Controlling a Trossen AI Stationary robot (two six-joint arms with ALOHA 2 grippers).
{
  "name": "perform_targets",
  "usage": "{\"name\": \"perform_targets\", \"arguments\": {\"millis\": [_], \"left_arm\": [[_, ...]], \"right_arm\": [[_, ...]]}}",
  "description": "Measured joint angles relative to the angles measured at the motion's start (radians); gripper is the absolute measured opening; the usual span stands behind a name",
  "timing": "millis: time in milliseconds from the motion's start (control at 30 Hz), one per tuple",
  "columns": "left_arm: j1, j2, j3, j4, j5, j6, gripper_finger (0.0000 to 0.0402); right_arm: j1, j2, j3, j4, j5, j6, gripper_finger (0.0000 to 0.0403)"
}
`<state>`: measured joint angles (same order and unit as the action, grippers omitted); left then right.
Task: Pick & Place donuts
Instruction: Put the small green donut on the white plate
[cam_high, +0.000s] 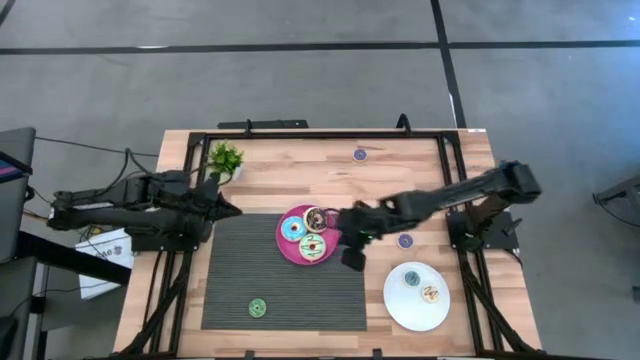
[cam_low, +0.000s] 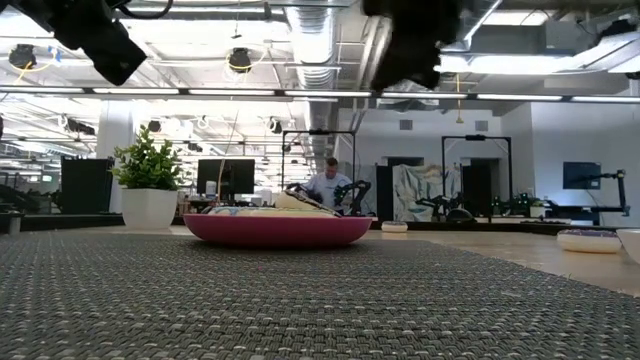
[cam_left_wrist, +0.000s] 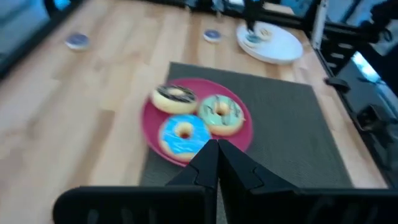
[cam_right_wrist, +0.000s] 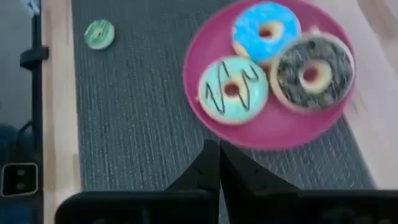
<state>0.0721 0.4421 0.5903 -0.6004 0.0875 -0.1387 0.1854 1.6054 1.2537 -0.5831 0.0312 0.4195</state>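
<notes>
A pink plate (cam_high: 284, 243) on a grey ribbed mat carries three donuts: blue (cam_high: 292, 229), chocolate (cam_high: 316, 218) and mint green (cam_high: 312, 246). The right wrist view shows them as blue (cam_right_wrist: 266, 31), chocolate (cam_right_wrist: 311, 73) and mint (cam_right_wrist: 232, 89). A green donut (cam_high: 257, 307) lies alone on the mat's near part. My right gripper (cam_high: 350, 258) (cam_right_wrist: 219, 154) is shut, above the mat just right of the pink plate, holding nothing. My left gripper (cam_high: 232, 209) (cam_left_wrist: 217, 151) is shut and hovers at the mat's far left corner, facing the plate.
A white plate (cam_high: 437, 313) near the right edge holds a teal donut (cam_high: 411, 278) and a cream one (cam_high: 430, 293). Purple donuts lie on bare wood (cam_high: 405, 240) (cam_high: 360, 154). A small potted plant (cam_high: 225, 158) stands at the far left, close to my left arm.
</notes>
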Motion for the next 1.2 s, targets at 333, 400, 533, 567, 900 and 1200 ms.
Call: {"name": "perform_targets", "arguments": {"millis": [333, 400, 533, 567, 900, 1200], "left_arm": [[-0.286, 0.261, 0.001, 0.173, -0.162, -0.143, 0.0], [-0.341, 0.327, 0.016, 0.188, -0.21, -0.208, 0.0], [-0.436, 0.461, 0.092, 0.15, -0.305, -0.323, 0.0], [-0.455, 0.495, 0.118, 0.125, -0.32, -0.349, 0.0], [-0.573, 0.825, 0.389, -0.251, -0.315, -0.607, 0.0], [-0.549, 1.038, 0.41, -0.275, -0.23, -0.796, 0.0008]], "right_arm": [[0.087, -0.456, -0.493, 0.202, 0.104, 0.173, 0.0001], [0.102, -0.543, -0.552, 0.193, 0.11, 0.17, 0.0001], [0.134, -0.697, -0.631, 0.075, 0.098, 0.118, 0.0001], [0.14, -0.728, -0.642, 0.016, 0.098, 0.11, 0.0001], [0.154, -0.835, -0.645, -0.253, 0.103, 0.122, 0.0], [0.154, -0.826, -0.645, -0.237, 0.102, 0.195, 0.0]]}}
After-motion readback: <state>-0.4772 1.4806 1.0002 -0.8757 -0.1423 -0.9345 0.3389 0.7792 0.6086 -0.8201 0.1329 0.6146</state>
